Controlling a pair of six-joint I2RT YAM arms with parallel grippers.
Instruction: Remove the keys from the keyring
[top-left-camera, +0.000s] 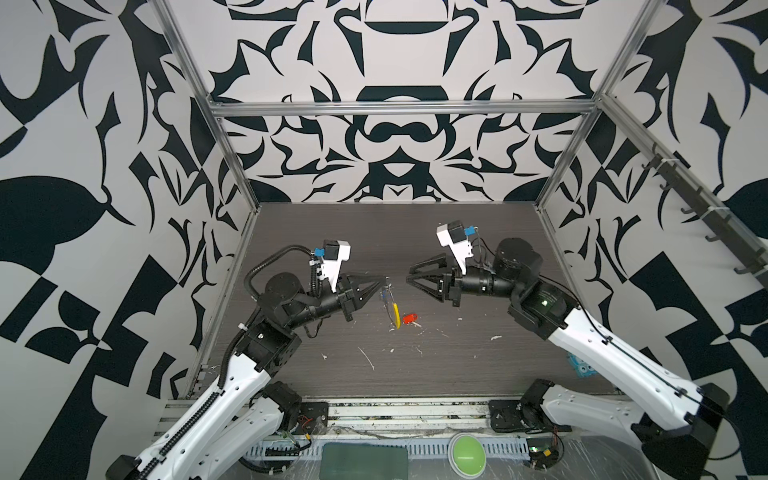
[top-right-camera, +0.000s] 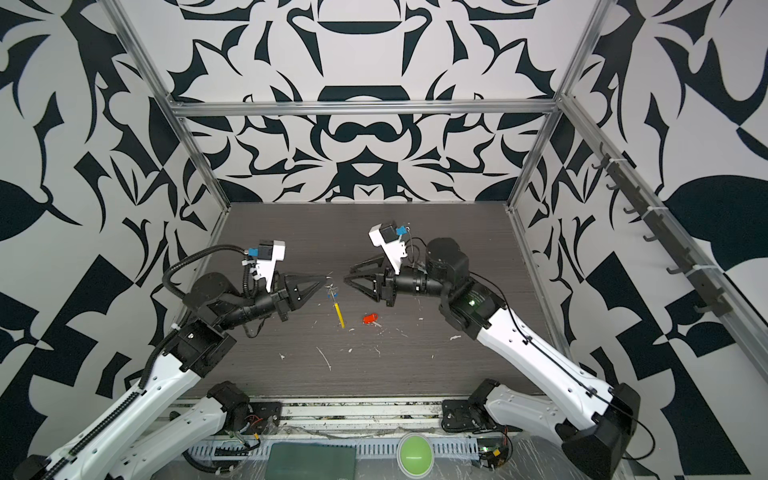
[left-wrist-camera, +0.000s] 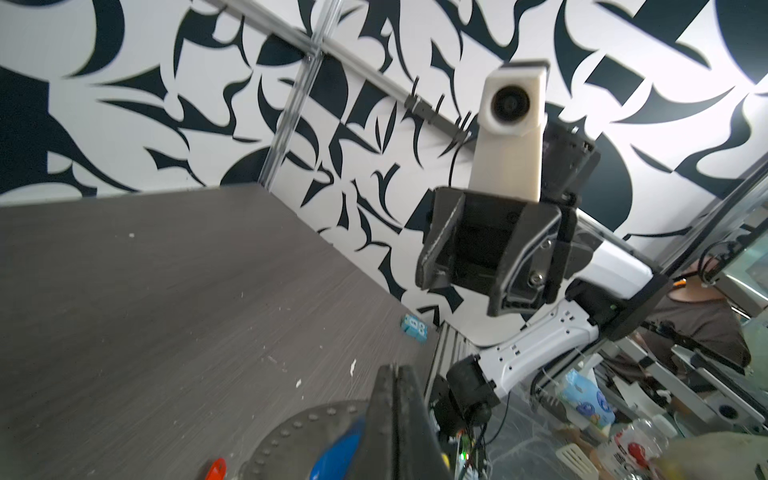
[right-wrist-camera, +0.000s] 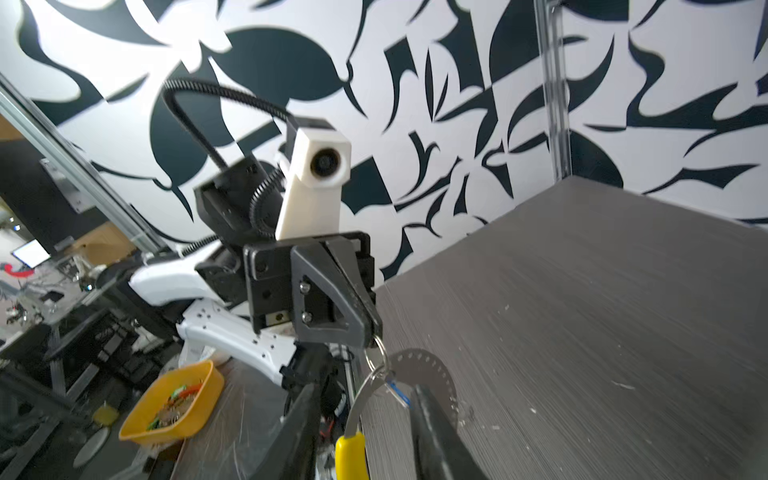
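Note:
My left gripper (top-left-camera: 383, 286) is shut on the small top ring of the keyring (right-wrist-camera: 376, 353), which hangs from its tips above the table. A curved grey band runs down to the yellow sleeve (top-left-camera: 397, 316) (top-right-camera: 340, 318) (right-wrist-camera: 349, 457). The blue key (right-wrist-camera: 399, 392) (left-wrist-camera: 340, 453) dangles on the keyring beside a grey plate with a dotted rim (right-wrist-camera: 432, 370). The red key (top-left-camera: 409, 319) (top-right-camera: 370, 318) (left-wrist-camera: 217, 469) lies loose on the table, right of the sleeve. My right gripper (top-left-camera: 410, 275) (right-wrist-camera: 363, 390) stands open just right of the keyring, holding nothing.
A light-blue block (top-left-camera: 582, 365) (left-wrist-camera: 414, 327) lies at the table's right edge. White scraps litter the dark table (top-left-camera: 457, 374) near the front. A yellow tub (right-wrist-camera: 174, 407) sits off the table. A green button (top-left-camera: 467, 453) and a green pad (top-left-camera: 363, 459) lie beyond the front rail.

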